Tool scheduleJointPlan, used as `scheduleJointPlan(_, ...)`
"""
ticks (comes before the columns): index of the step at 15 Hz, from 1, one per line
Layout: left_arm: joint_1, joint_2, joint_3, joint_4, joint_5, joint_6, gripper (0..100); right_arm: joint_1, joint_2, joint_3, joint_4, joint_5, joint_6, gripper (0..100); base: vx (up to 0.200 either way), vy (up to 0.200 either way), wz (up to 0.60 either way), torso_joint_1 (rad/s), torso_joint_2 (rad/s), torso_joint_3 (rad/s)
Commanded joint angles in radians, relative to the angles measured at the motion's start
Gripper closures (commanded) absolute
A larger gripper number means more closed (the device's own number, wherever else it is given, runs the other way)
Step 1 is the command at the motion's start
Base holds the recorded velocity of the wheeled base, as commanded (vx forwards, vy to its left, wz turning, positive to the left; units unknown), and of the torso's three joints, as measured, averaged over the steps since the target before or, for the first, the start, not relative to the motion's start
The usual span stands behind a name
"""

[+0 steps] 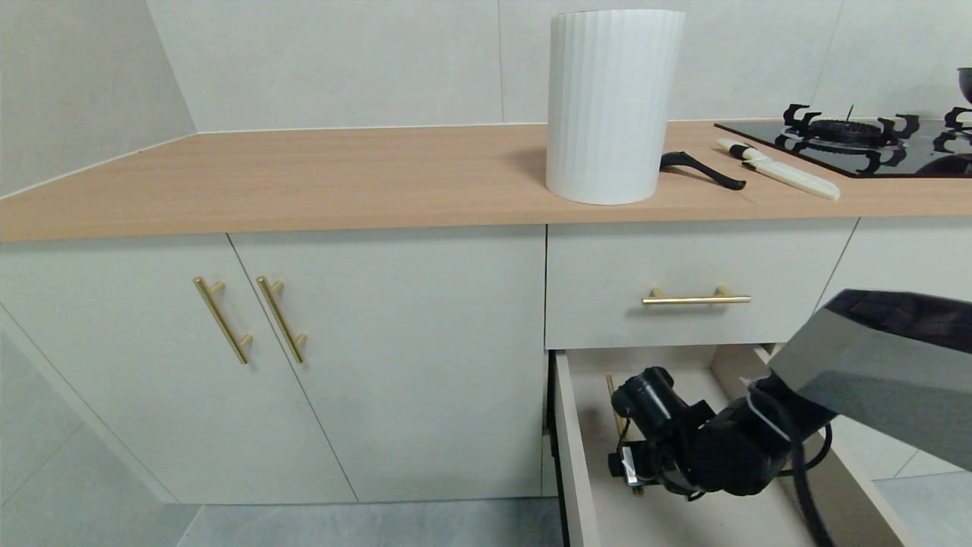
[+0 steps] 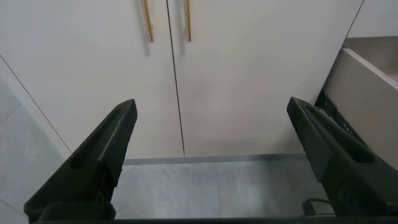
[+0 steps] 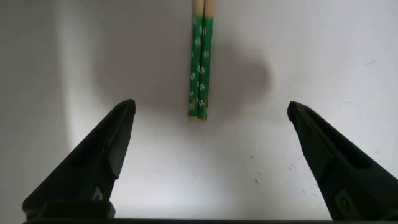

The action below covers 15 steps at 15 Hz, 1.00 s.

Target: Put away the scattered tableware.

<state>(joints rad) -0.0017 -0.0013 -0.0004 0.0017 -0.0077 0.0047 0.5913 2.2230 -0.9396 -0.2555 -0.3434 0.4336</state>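
A pair of chopsticks [image 3: 200,62] with green patterned ends lies flat on the pale floor of the open lower drawer [image 1: 571,441]. My right gripper [image 3: 208,155] hangs open just above that floor, holding nothing, with the chopstick ends a little beyond its fingertips. In the head view the chopsticks [image 1: 613,399] show as a thin wooden strip beside my right arm [image 1: 706,448], which is down inside the drawer. On the counter lie a white knife [image 1: 782,171] and a black-handled utensil [image 1: 699,169]. My left gripper [image 2: 211,162] is open and empty, low in front of the cabinet doors.
A tall white ribbed container [image 1: 611,106] stands on the wooden counter [image 1: 342,175], with a black gas hob [image 1: 850,140] at the far right. A closed drawer with a gold handle [image 1: 695,298] sits above the open one. Double cabinet doors [image 2: 174,74] are shut.
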Motion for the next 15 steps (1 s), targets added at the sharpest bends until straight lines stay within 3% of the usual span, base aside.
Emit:
scheduleJointPlan(1,0.0,0.001,0.0,0.0,0.0,0.0,0,-0.028,-0.226,0.059,0.001,0.003,-0.055,0,0.0,0.0,0.0,0.0,0.0,0.0)
scheduleJointPlan(8,0.0,0.001,0.0,0.0,0.0,0.0,0,-0.151,-0.574,0.11,-0.004,0.009,-0.21,0,0.0,0.0,0.0,0.0,0.0,0.0)
scheduleJointPlan(15,0.0,0.001,0.0,0.0,0.0,0.0,0,-0.179,-0.658,0.122,-0.005,0.023,-0.248,0,0.0,0.0,0.0,0.0,0.0,0.0)
